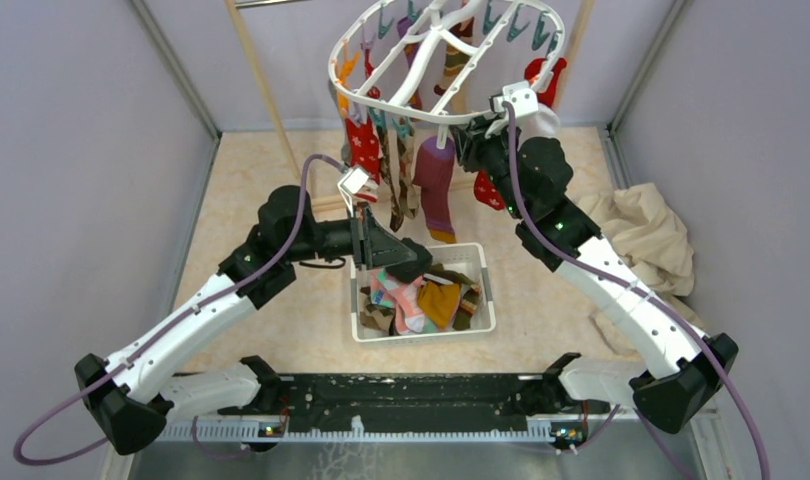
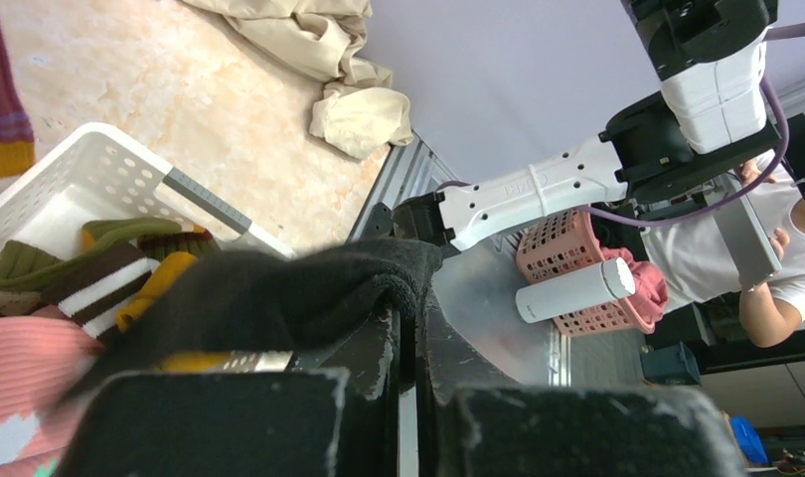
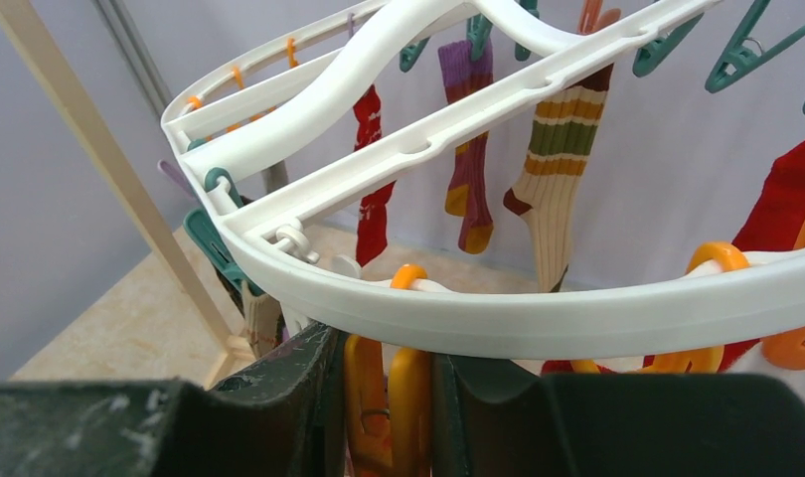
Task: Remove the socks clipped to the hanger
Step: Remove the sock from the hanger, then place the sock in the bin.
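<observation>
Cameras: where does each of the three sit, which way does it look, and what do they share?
Top external: above and behind the arms, looking down on the hanger, basket, left arm and right arm.
Left wrist: on the left arm, looking past the left hand, shut on a black sock, over the basket to the right arm.
Right wrist: on the right arm, looking across the hanger; the right hand grips an orange clip.
Shared: top and left wrist show the basket; top and right wrist the hanger.
</observation>
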`<state>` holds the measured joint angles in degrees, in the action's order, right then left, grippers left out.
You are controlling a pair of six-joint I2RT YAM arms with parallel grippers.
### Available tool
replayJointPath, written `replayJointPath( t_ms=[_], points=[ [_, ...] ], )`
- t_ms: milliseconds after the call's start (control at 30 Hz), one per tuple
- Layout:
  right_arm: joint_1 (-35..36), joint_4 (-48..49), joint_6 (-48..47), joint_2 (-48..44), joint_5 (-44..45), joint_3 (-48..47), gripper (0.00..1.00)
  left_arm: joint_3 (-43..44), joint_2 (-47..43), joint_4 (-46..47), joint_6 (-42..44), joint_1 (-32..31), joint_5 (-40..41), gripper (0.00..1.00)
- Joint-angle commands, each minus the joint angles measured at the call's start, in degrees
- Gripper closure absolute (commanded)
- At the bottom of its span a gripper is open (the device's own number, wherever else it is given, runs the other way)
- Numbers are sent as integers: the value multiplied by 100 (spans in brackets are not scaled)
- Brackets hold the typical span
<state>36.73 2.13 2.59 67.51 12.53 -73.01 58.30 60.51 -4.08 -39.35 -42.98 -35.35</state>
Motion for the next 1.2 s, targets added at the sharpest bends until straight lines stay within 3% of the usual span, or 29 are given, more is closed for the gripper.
replayJointPath(
  t_ms=[0, 267, 333, 400, 733, 900, 1167],
  points=[
    [32, 376, 15, -191, 25, -2, 78, -117, -198, -213, 38, 18, -59, 96],
    [36, 376, 168, -328, 62, 315, 65, -529, -304, -312, 93, 18, 50, 96],
    [36, 364, 216, -371, 70, 403, 56, -655, -291, -303, 145, 18, 130, 96],
    [35, 305, 239, -393, 56, 424, 54, -822, -245, -235, 195, 17, 174, 95],
    [33, 35, 391, -643, 46, 639, 38, -1398, 39, -83, 314, 18, 303, 71],
    [35, -183, 605, -848, -146, 798, 37, -1580, 58, -128, 371, 18, 446, 64],
    [36, -848, 1060, -1167, -857, 1003, 34, -1769, 62, -150, 325, 18, 561, 41]
  ],
)
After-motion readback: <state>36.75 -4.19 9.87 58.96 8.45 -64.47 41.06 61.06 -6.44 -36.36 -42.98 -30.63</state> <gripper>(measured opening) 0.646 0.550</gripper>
